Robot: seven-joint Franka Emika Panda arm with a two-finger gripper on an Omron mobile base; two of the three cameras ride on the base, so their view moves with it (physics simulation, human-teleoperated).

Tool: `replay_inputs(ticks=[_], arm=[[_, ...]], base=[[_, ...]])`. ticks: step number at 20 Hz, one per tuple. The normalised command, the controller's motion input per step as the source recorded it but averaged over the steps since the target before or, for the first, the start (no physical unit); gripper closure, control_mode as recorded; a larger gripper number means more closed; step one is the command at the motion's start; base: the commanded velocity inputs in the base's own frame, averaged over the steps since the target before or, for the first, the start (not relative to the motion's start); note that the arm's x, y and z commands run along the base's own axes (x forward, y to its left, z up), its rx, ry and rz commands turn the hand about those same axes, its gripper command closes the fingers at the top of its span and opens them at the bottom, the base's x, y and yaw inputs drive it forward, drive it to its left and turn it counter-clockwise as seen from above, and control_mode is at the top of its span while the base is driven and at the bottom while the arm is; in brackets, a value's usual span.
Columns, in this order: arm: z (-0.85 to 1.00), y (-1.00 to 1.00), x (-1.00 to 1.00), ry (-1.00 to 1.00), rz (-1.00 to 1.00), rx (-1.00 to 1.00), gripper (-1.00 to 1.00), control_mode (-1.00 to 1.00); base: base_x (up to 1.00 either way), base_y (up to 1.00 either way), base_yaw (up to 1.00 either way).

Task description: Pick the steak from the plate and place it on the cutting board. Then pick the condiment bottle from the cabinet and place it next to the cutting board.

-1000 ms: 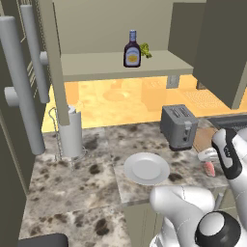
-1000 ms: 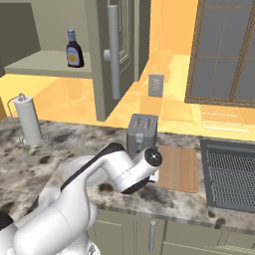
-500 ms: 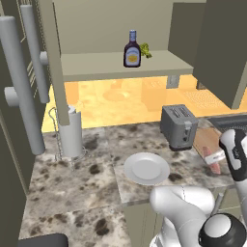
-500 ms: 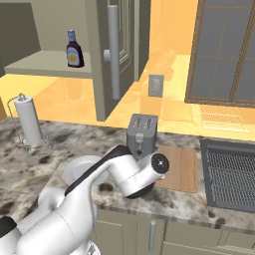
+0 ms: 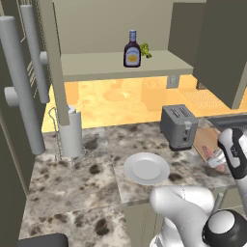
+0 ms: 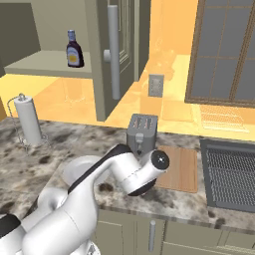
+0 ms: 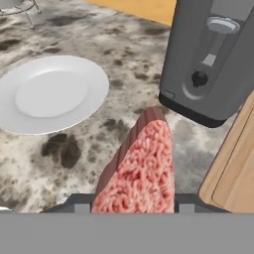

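The jaws were clenched on the steak (image 7: 139,171), which stood up between them in the hand view, its grainy pink face toward the camera and its darker edge on the left. In the left base view the steak (image 5: 211,154) hung at the gripper (image 5: 215,159) near the right edge of the desk (image 5: 72,193), just left of the cutting board (image 5: 206,140). The meat was not lying on the board.

The plate (image 5: 146,168) sat bare on the marbled desk, in front of the toaster (image 5: 179,126) and to its left. In the hand view the plate (image 7: 49,94) lay to the upper left, the toaster (image 7: 213,59) at the upper right, and a corner of the cutting board (image 7: 235,163) at the right edge, just beside the toaster's base. In the right base view the cutting board (image 6: 179,167) lay between the toaster (image 6: 142,132) and the dark stovetop (image 6: 231,172), partly hidden by the arm.

The condiment bottle (image 5: 132,49) stood upright on the shelf of the cabinet (image 5: 116,65), with a small green vegetable (image 5: 145,50) just beside it. A paper-towel holder (image 5: 71,132) stood near the back left of the desk.
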Motion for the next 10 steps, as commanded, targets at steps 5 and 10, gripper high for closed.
replay_inputs(ticks=[5, 10], arm=[[0.0, -0.12, 0.07, 0.0, 0.13, -0.22, 1.0, -1.0], [0.0, -0.14, 0.01, 0.0, 0.13, -0.17, 1.0, -1.0]], base=[[0.0, 0.0, 0.0], [0.0, 0.0, 0.0]])
